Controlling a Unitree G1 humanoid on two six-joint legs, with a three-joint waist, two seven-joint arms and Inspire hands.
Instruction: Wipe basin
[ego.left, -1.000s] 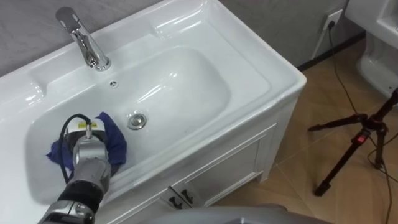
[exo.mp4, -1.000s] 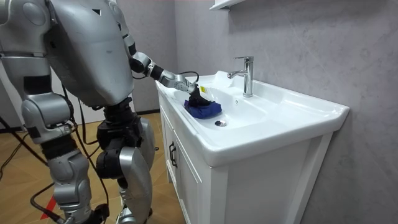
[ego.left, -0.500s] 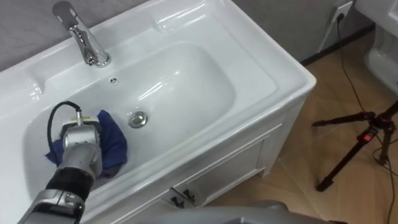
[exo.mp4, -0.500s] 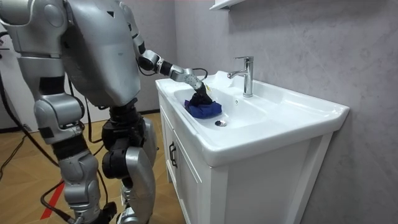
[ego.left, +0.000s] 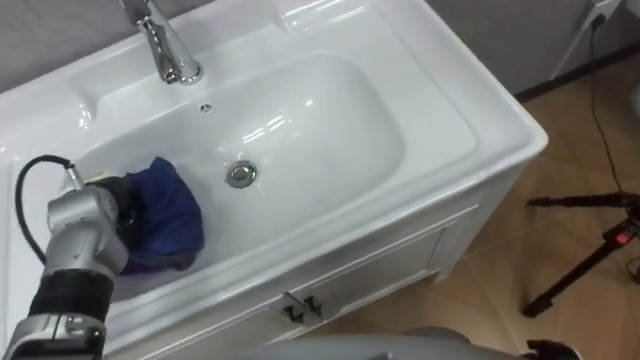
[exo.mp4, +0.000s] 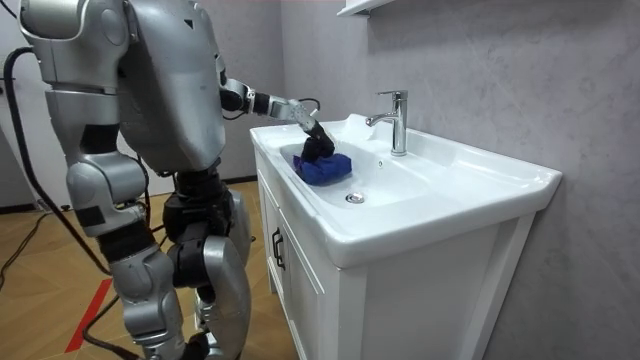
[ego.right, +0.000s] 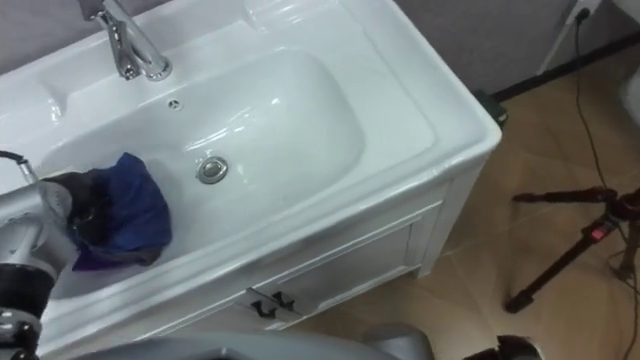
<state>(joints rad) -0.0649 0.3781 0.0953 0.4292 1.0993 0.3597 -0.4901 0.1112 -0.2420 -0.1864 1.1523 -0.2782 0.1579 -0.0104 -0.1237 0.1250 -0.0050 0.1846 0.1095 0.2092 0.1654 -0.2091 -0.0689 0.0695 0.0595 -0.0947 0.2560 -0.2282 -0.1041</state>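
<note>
1. The robot is standing in front of the white vanity cabinet (exo.mp4: 300, 300), stretching its left arm out over the white ceramic basin (ego.left: 330, 110).
2. The left hand (ego.left: 118, 215) is moving in the left end of the bowl, its dark fingers curling into the crumpled dark-blue cloth (ego.left: 170, 210) and gripping it.
3. The cloth is lying bunched on the bowl's floor, near the round metal drain (ego.left: 240, 174) but not touching it.
4. The chrome tap (ego.left: 165, 45) is standing upright on the back rim.
5. A black tripod (ego.left: 590, 250) is standing on the wooden floor, well apart from the cabinet.
</note>
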